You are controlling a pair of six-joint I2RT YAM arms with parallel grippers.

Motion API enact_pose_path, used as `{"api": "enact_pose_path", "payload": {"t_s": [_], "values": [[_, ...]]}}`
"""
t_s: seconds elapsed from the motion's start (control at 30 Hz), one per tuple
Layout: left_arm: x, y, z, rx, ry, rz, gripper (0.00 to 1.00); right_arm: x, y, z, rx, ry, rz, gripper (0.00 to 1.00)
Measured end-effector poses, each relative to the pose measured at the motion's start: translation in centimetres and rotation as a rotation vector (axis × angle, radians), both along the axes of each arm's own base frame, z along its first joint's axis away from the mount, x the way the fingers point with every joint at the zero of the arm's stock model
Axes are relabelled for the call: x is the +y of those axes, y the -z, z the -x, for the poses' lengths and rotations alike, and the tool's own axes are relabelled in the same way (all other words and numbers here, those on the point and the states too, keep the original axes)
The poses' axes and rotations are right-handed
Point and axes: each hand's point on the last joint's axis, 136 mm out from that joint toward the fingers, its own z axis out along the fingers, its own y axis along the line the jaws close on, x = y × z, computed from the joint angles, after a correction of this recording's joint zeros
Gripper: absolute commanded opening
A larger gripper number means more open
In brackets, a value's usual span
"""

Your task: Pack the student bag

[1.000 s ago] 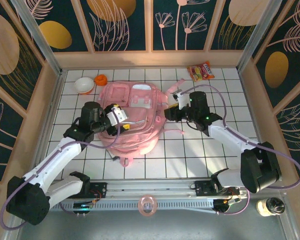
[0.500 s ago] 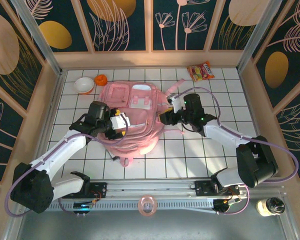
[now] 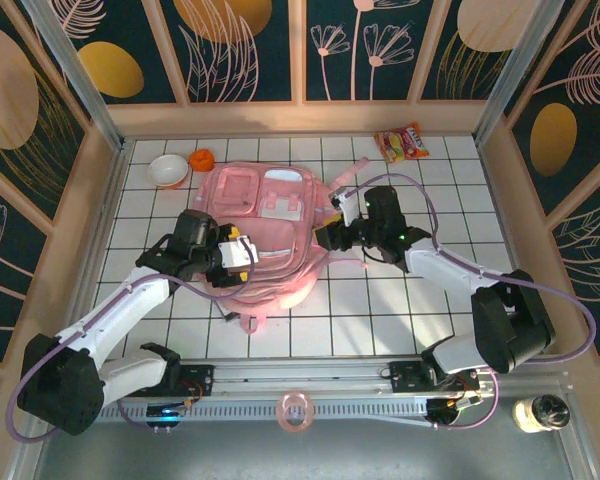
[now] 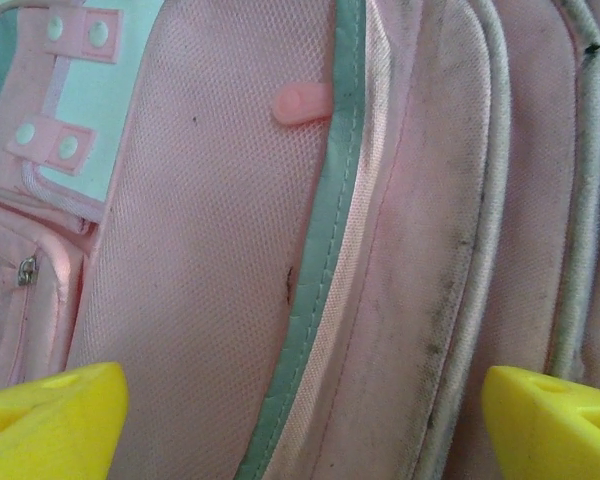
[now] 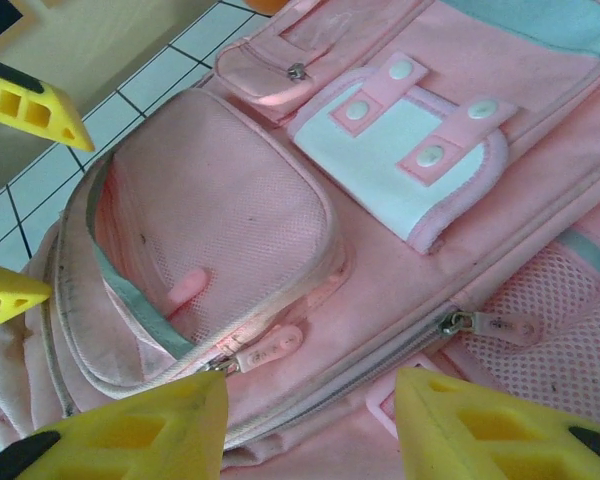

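Fingers (image 4: 50,415) spread wide and empty, the left gripper (image 4: 302,390) hovers over the bag (image 3: 270,215), which lies flat at the middle of the table (image 3: 380,300), while the right gripper (image 5: 312,400), fingers half-parted, sits at its right edge, grip impossible to tell.

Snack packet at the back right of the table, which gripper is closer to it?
Right. The right gripper is at the student bag's right edge, on the snack packet's side. The left gripper is over the bag's left half, farther away.
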Motion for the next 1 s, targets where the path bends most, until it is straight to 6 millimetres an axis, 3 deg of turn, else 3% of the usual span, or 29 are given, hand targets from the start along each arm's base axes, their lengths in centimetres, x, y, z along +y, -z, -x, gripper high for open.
{"api": "enact_pose_path", "payload": {"t_s": [0.07, 0.17, 0.23, 0.33, 0.37, 0.53, 0.67, 1.0], "values": [[0.1, 0.6, -0.3, -0.020, -0.006, -0.022, 0.81, 0.2, 0.0, 0.2, 0.001, -0.010, -0.002, 0.48], [0.2, 2.0, -0.3, -0.031, -0.005, -0.048, 0.46, 0.4, 0.0, 0.4, -0.006, -0.022, 0.001, 0.48], [0.1, 2.4, -0.3, -0.039, 0.001, -0.052, 0.36, 0.4, 0.0, 0.4, -0.011, -0.025, 0.003, 0.48], [-0.1, 1.7, -0.7, -0.060, -0.018, -0.026, 0.04, 0.4, 0.0, 0.4, -0.020, -0.030, 0.007, 0.48], [-0.2, 1.2, -0.8, -0.072, -0.025, -0.011, 0.00, 0.4, 0.0, 0.4, -0.027, -0.033, 0.010, 0.47], [-0.6, -1.5, -0.8, -0.125, -0.065, 0.117, 0.00, 1.0, 0.3, 2.3, -0.140, -0.115, 0.057, 0.47], [-0.9, -2.4, -0.6, -0.117, -0.084, 0.201, 0.00, 2.1, 0.5, 3.5, -0.222, -0.196, 0.091, 0.48], [-1.4, -2.9, -0.5, -0.103, -0.081, 0.258, 0.00, 3.4, 4.5, 1.2, -0.285, -0.274, 0.198, 0.49]]}}
